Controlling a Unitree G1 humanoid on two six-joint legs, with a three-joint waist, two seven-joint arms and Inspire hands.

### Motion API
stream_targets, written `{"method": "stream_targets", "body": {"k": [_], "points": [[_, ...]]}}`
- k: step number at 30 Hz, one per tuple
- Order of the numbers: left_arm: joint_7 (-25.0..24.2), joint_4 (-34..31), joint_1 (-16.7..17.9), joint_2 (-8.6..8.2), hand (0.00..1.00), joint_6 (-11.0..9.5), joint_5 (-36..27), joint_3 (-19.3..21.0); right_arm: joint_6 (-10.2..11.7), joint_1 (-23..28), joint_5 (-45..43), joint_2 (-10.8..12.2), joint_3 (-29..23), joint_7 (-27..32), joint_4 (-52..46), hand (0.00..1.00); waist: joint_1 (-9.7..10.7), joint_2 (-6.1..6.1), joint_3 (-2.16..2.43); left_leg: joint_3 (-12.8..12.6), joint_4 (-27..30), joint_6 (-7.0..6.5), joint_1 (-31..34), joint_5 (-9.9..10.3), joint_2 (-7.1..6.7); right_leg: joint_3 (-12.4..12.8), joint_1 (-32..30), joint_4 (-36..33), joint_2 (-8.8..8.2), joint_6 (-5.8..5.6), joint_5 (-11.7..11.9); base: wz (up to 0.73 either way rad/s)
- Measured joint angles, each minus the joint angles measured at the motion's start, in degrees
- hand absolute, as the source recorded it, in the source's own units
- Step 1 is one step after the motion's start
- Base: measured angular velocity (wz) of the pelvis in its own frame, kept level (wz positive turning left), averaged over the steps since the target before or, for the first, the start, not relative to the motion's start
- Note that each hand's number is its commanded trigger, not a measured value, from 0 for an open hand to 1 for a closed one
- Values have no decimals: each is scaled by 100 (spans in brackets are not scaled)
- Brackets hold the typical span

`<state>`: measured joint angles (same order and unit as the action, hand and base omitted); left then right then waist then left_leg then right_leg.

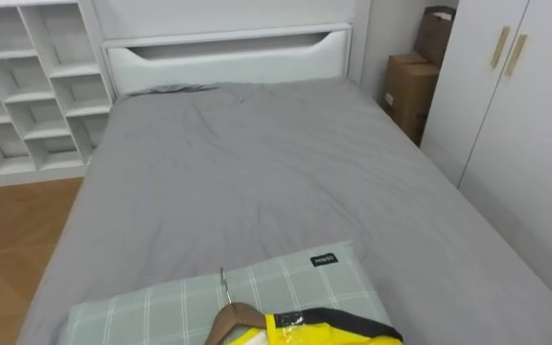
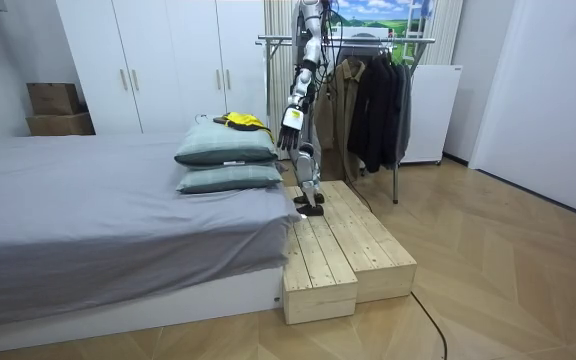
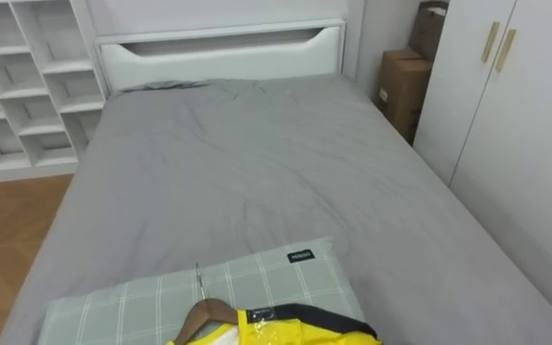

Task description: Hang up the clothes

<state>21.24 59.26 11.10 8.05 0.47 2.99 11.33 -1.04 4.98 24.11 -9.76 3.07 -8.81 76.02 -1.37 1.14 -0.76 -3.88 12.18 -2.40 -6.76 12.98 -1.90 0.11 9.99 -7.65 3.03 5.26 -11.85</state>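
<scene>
The robot stands on a wooden platform at the pillow end of the bed, facing along the grey cover toward the white headboard; its left hand hangs at its side, level with the pillows and clear of them; whether that hand is open or closed cannot be told from this distance. The garment, yellow with a dark collar, lies on the top pillow, a checked grey-green one stacked on a second pillow; the garment is mounted on a wooden hanger, whose metal hook points toward the headboard and rests on the pillow. Behind the robot stands a clothes rack carrying dark coats; the rack is well apart from the garment. A white wardrobe runs along the robot's right side of the bed; cardboard boxes stand between wardrobe and headboard; a white shelf stands on the robot's left.
</scene>
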Motion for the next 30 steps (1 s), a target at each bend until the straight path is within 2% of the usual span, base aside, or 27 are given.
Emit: {"method": "stream_targets", "body": {"k": [5, 8, 10, 16, 20, 25, 30], "points": [[371, -26, -200, 5, 0, -50, 503, -20, 9, -22, -121, -34, 1, 7, -16, 0, 36, 13, 3, 1, -63, 4, 31, -2, 4, -9, -74, -13, 8, 11, -20, 0], [585, -67, -247, 43, 0, -52, 893, -38, 18, -41, -246, -45, 2, 51, -52, 0, 126, 7, 26, -2, -66, 7, 37, -9, 2, 0, -80, -12, 9, 13, -19, -2], [764, -162, -263, 51, 0, -59, 1167, -40, 19, -36, -318, -63, -1, 69, -57, 0, 131, 8, 64, -25, -85, 6, 31, -10, 1, 26, -81, -10, 9, 14, -19, -7], [1007, -418, -243, 74, 0, -88, 1454, -149, 20, -45, -453, -100, -16, 125, -126, 0, 180, -23, 90, -68, -113, 6, -6, -10, 5, 75, -79, -16, 10, 14, -18, -5], [1105, -455, -236, 114, 0, -136, 1713, -342, 20, -9, -561, -134, -56, 129, -239, 0, 251, -30, 88, -87, -125, 6, -29, -9, 5, 123, -74, -27, 11, 13, -18, -3], [1225, -544, -271, 119, 0, -257, 2502, -435, 30, 16, -698, -137, -53, 111, -270, 0, 268, -13, 49, -145, -129, 6, -56, -10, 15, 157, -74, -20, 18, 12, -19, -5], [1360, -559, -279, 120, 0, -300, 2660, -589, 60, 25, -676, -133, -46, 112, -252, 0, 297, -5, 46, -146, -140, 2, -67, -12, 14, 163, -73, -28, 19, 11, -19, 0]]}}
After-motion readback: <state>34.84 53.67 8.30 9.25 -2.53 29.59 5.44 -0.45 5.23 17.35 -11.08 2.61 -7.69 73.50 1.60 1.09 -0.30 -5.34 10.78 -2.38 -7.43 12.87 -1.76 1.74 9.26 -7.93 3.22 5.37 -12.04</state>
